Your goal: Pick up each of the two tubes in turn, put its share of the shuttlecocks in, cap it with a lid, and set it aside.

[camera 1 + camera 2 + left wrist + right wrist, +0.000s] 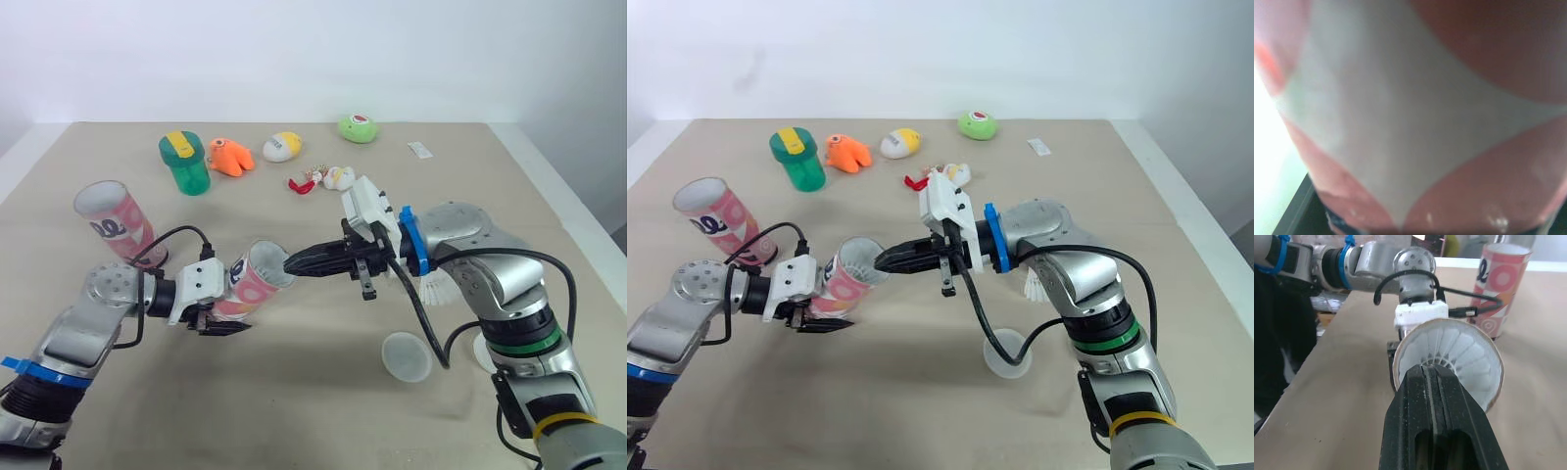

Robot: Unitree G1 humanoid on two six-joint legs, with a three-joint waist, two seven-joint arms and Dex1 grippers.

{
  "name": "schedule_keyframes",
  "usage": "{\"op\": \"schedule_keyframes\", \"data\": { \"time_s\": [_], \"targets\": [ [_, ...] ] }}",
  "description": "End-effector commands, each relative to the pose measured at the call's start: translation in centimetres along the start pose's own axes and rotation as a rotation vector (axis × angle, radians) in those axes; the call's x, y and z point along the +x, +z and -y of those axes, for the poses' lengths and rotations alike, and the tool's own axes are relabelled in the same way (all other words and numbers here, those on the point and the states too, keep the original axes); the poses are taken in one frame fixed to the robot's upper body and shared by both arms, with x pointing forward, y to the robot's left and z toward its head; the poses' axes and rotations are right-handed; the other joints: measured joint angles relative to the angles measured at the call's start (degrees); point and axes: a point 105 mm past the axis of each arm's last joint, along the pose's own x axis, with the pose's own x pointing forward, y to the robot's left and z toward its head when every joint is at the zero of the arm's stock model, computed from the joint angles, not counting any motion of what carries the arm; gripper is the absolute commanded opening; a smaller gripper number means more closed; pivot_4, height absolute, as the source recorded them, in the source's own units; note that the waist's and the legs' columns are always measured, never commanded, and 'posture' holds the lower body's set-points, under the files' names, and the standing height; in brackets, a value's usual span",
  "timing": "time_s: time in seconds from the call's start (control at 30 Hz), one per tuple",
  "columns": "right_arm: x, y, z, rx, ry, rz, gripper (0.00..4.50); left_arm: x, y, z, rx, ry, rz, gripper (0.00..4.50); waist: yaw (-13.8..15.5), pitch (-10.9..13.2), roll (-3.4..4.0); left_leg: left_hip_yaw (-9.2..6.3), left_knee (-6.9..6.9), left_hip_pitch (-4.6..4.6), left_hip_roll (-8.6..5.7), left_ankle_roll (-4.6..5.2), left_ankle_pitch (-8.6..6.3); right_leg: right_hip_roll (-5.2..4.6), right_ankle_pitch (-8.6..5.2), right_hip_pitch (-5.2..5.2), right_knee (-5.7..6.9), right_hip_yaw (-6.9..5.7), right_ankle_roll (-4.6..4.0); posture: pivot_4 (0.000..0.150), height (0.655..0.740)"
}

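Could not follow the left gripper's [223, 326] fingers along the tube [257, 279] clamped between them: saw black tips poking out beneath, the rest masked by the pink-and-white wall, which was blurred at close range in the left wrist view. Held that tube tipped almost flat, down at the worktop [294, 421], toward its front left corner, mouth facing right. Had the right gripper [294, 262] at that mouth, fingers pressed together with nothing seen between them; could not tell whether the tips touched the shuttlecock [1464, 350] inside. Made out white feathers fanned round the bore, the cork hidden. Masked most of a loose shuttlecock [438, 288] behind the right forearm, count unclear. Found a lid [406, 356] flat near the front edge. Noted a second tube [116, 223] standing open by the left edge, contents out of sight. Counted along the far edge a green bottle [184, 163], orange toy [230, 156], white-yellow toy [281, 146], green toy [358, 127] and tag [420, 149]; nearer the middle, red-and-white bits [318, 179] too small to name. Worked over plain beige, white-bordered, before a bare white wall [294, 49].
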Motion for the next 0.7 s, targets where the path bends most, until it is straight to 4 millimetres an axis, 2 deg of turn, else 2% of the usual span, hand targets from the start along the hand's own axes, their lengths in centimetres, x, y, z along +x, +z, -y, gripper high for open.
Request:
{"op": "schedule_keyframes", "data": {
  "time_s": [0.03, 0.17, 0.27, 0.37, 0.53, 0.63, 0.7],
  "targets": [
    [-2.2, 0.7, -0.4, -0.017, -0.051, 0.003, 0.13, 0.7, 1.7, -0.9, 0.026, 0.060, 0.129, 3.32, 0.2, 0.0, -0.02, -0.05, 0.01, -0.06, -0.03, 0.00, 0.00, -0.04, -0.01, 0.01, -0.01, -0.07, 0.01, 0.150, 0.7400],
    [-5.1, -0.6, -1.0, 0.033, -0.100, -0.072, 0.13, 2.7, 1.9, -1.3, -0.005, 0.155, 0.283, 3.32, 0.6, 0.1, -0.10, -0.14, 0.13, -0.26, -0.18, 0.00, -0.01, -0.25, -0.02, 0.01, -0.09, -0.17, 0.13, 0.150, 0.7400],
    [-6.7, -1.0, -1.6, 0.071, -0.120, -0.100, 0.88, 4.2, 1.7, -1.2, -0.030, 0.225, 0.370, 3.32, 0.8, 0.1, -0.13, -0.16, 0.16, -0.29, -0.21, 0.02, -0.03, -0.28, 0.01, 0.03, -0.18, -0.17, 0.16, 0.150, 0.7400],
    [-8.3, -2.2, -2.3, 0.110, -0.139, -0.171, 2.19, 5.7, 1.1, -0.9, -0.082, 0.270, 0.427, 3.32, 0.9, 0.1, -0.16, -0.18, 0.16, -0.27, -0.18, 0.03, -0.03, -0.22, 0.04, 0.04, -0.16, -0.16, 0.13, 0.150, 0.7400],
    [-10.9, -6.8, -4.2, 0.154, -0.134, -0.395, 4.47, 7.9, 0.9, -0.1, -0.168, 0.295, 0.498, 3.32, 1.3, 0.1, -0.14, -0.33, 0.28, -0.27, -0.21, 0.03, -0.03, -0.24, 0.06, 0.17, -0.19, -0.31, 0.16, 0.150, 0.7400],
    [-11.8, -8.8, -4.7, 0.151, -0.142, -0.457, 4.47, 9.1, 0.3, 0.7, -0.216, 0.287, 0.507, 3.32, 1.2, 0.1, -0.11, -0.33, 0.52, -0.27, -0.22, 0.03, -0.03, -0.25, 0.14, 0.27, -0.19, -0.30, 0.30, 0.150, 0.7400],
    [-11.9, -9.8, -4.6, 0.135, -0.158, -0.471, 4.47, 9.7, -0.1, 1.1, -0.246, 0.282, 0.508, 3.32, 1.1, 0.0, 0.00, -0.30, 0.72, -0.25, -0.22, 0.03, -0.03, -0.23, 0.09, 0.33, -0.19, -0.23, 0.75, 0.150, 0.7400]
  ]
}}
